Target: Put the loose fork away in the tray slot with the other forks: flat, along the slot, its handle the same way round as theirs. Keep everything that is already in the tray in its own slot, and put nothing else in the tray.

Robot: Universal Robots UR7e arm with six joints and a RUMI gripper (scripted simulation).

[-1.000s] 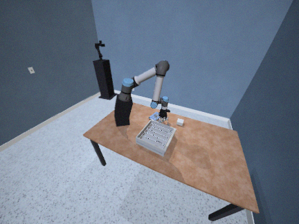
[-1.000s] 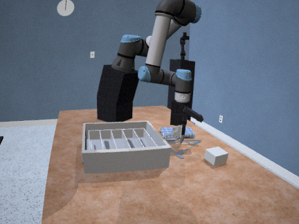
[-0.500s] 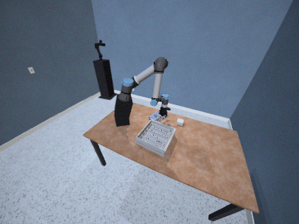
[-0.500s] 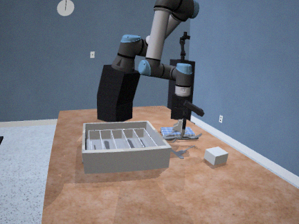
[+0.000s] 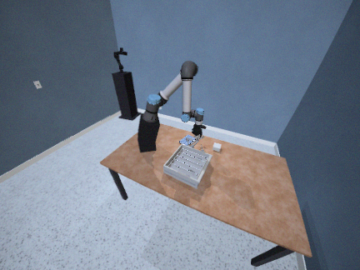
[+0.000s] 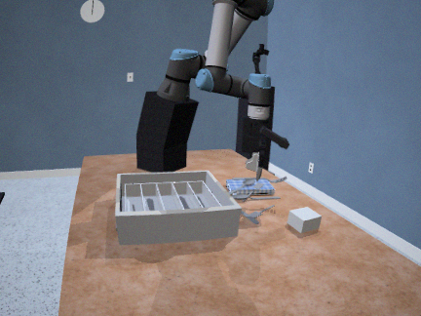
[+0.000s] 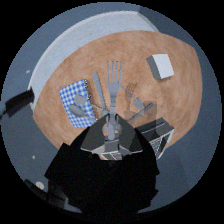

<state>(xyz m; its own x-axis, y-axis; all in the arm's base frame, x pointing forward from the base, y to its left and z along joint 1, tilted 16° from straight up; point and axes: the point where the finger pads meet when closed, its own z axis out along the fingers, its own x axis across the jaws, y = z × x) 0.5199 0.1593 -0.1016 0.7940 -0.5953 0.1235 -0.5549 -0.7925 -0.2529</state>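
My gripper (image 6: 256, 162) is shut on the handle of the loose fork (image 7: 114, 80) and holds it above the table, to the right of the tray's far end. In the wrist view the fork points away from me, tines at the far end. In the exterior view the fork (image 6: 253, 165) hangs tilted above the blue checked cloth (image 6: 249, 185). The grey tray (image 6: 175, 202) has several lengthwise slots with cutlery lying in them; it also shows in the top view (image 5: 187, 163). I cannot tell which slot holds the forks.
A knife (image 7: 96, 90) and a spoon (image 7: 77, 107) lie at the checked cloth (image 7: 76, 102). Another small utensil (image 6: 255, 213) lies on the table by the tray's corner. A white block (image 6: 304, 219) sits to the right. The robot's dark base (image 6: 163, 132) stands behind the tray.
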